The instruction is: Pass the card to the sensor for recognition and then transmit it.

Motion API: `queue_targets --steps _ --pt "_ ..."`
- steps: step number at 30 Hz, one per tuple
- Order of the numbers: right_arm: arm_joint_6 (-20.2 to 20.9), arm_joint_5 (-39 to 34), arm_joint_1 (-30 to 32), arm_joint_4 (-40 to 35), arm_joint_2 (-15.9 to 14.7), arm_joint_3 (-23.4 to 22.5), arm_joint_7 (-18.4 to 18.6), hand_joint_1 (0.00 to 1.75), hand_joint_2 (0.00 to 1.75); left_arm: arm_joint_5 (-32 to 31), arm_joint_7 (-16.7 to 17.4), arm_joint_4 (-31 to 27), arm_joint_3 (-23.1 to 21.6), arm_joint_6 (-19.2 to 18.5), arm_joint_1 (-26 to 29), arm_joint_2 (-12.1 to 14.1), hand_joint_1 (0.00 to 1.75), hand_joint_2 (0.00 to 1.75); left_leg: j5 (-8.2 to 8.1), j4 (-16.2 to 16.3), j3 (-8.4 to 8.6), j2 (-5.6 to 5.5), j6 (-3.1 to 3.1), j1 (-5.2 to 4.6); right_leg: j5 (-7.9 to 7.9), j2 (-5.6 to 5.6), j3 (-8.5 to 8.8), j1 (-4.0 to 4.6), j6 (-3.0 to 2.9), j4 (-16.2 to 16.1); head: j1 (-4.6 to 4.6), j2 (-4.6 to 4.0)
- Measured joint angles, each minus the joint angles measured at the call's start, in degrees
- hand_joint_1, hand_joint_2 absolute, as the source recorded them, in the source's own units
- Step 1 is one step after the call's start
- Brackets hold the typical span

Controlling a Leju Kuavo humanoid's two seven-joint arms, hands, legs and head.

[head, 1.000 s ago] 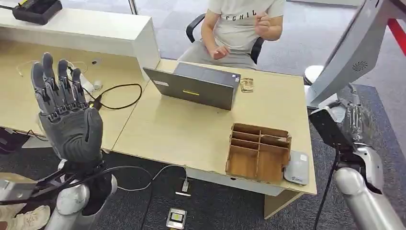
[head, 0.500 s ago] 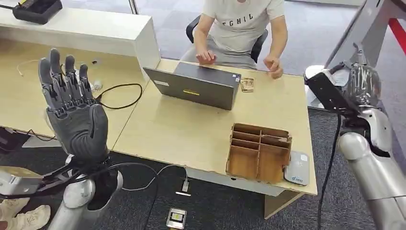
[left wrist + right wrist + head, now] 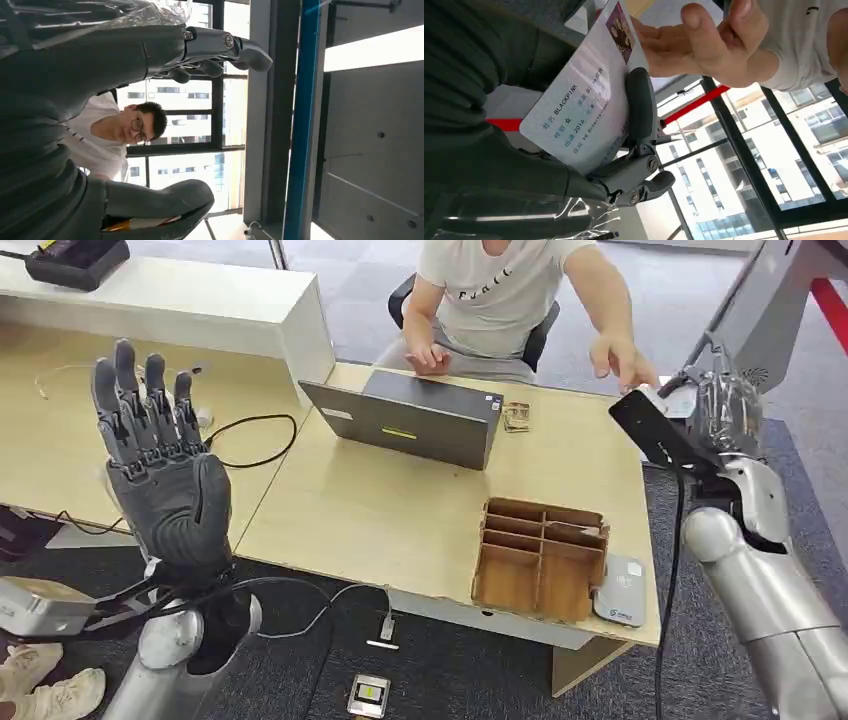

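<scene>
Held the card [image 3: 584, 115] out in the right hand [image 3: 725, 415] toward the person's hand [image 3: 622, 360], likely for handover, left hand [image 3: 160, 475] raised, fingers spread, grasping nothing.

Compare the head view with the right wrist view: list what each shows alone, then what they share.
Head view alone: the grey open laptop, the brown wooden compartment organiser, the light wooden desk and the raised left hand. Right wrist view alone: the readable print on the white card pinched by the right hand. Shared: the card and the seated person's hand reaching toward it.
</scene>
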Motion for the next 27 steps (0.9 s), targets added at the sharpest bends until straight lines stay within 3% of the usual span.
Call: queue_targets --steps 10,27 --pt "-0.02 0.35 -0.35 0.75 0.53 0.37 0.00 1.75 1.75 0.02 -0.13 0.00 -0.04 0.37 0.12 0.00 0.00 1.75 0.00 0.00 -0.01 0.00 0.00 0.00 0.00 0.00 0.00 0.00 0.00 0.00 -0.02 0.00" --pt "-0.74 0.98 -2.36 6.08 3.93 1.97 -2.05 1.75 1.75 -0.17 -0.13 -0.09 -0.42 3.34 1.48 0.94 0.00 1.75 0.00 0.00 0.00 -0.01 -0.01 0.00 0.00 0.00 0.00 0.00 0.00 0.01 0.00 0.00"
